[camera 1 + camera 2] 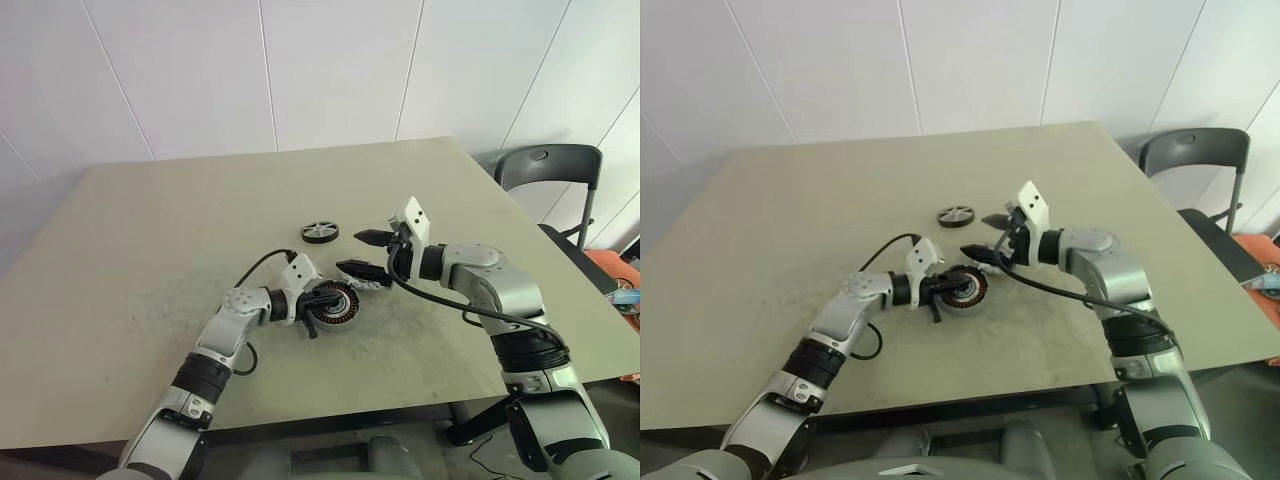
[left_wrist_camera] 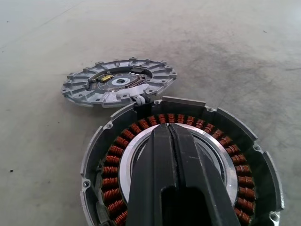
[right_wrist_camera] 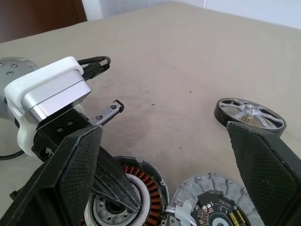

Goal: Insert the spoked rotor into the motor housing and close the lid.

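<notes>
Left wrist view: one motor housing [image 2: 181, 165] sits under the left gripper [image 2: 171, 141], whose fingers are pressed together over its centre, pinching nothing. One lid [image 2: 119, 82] lies just beyond, touching the housing rim. One spoked rotor [image 1: 319, 231] rests farther off on the surface [image 1: 150, 250], beyond the spread, empty right gripper [image 1: 367, 254]. One chair [image 1: 550, 165] stands to the right of the table.
</notes>
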Controlling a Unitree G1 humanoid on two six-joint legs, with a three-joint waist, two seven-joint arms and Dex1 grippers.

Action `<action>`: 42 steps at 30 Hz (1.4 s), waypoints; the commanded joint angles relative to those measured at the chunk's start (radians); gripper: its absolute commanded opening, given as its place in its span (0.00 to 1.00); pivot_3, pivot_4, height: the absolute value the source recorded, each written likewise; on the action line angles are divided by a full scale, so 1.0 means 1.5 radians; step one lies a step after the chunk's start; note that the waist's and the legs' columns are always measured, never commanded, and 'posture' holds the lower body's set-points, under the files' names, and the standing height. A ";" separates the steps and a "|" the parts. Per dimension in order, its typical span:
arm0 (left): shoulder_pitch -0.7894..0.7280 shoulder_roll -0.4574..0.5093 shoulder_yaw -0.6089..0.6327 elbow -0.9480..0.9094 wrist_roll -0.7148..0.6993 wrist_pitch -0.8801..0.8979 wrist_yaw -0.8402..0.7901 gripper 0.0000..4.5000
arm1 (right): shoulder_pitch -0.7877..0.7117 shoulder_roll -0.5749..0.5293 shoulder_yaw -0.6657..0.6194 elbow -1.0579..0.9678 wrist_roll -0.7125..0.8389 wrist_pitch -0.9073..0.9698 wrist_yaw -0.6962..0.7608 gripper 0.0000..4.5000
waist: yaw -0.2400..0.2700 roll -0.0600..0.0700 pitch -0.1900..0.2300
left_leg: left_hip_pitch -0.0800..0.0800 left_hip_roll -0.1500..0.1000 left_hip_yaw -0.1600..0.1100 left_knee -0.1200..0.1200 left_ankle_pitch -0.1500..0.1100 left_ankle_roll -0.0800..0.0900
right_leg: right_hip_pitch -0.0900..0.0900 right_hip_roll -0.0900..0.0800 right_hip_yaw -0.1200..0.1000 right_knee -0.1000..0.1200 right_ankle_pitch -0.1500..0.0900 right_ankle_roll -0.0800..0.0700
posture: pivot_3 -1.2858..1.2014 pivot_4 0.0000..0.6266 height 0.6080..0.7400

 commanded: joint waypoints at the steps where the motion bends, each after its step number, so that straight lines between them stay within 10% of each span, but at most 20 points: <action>1: -0.005 0.009 -0.006 0.012 0.020 -0.002 0.009 0.01 | -0.012 0.000 -0.015 -0.030 0.010 -0.005 -0.003 1.00 | -0.001 0.000 0.000 | 0.000 0.000 0.000 0.000 0.000 0.000 | 0.000 0.000 0.000 0.000 0.000 0.000 | 0.52 0.00 1.00; 13: 0.019 -0.014 0.102 -0.054 -0.119 -0.027 -0.026 0.01 | -0.012 0.014 -0.009 -0.016 0.013 -0.009 -0.004 1.00 | -0.001 0.000 0.000 | -0.001 0.000 0.000 0.000 0.000 0.000 | -0.001 0.000 0.000 0.000 0.000 0.000 | 0.52 0.00 1.00; 28: -0.105 -0.100 0.283 0.082 -0.186 0.166 0.278 0.01 | -0.020 0.042 -0.004 -0.011 0.004 -0.015 -0.017 1.00 | 0.002 0.000 0.000 | -0.001 0.000 0.000 0.000 0.000 0.000 | -0.001 0.000 0.000 -0.001 0.000 0.000 | 0.52 0.00 1.00; 42: -0.221 -0.132 0.448 0.230 -0.319 0.327 0.402 0.94 | -0.017 0.050 -0.002 -0.015 0.005 -0.017 -0.029 1.00 | -0.014 -0.001 0.001 | -0.001 0.000 0.000 0.000 0.000 0.000 | -0.001 0.000 0.000 0.000 0.000 0.000 | 0.52 0.00 1.00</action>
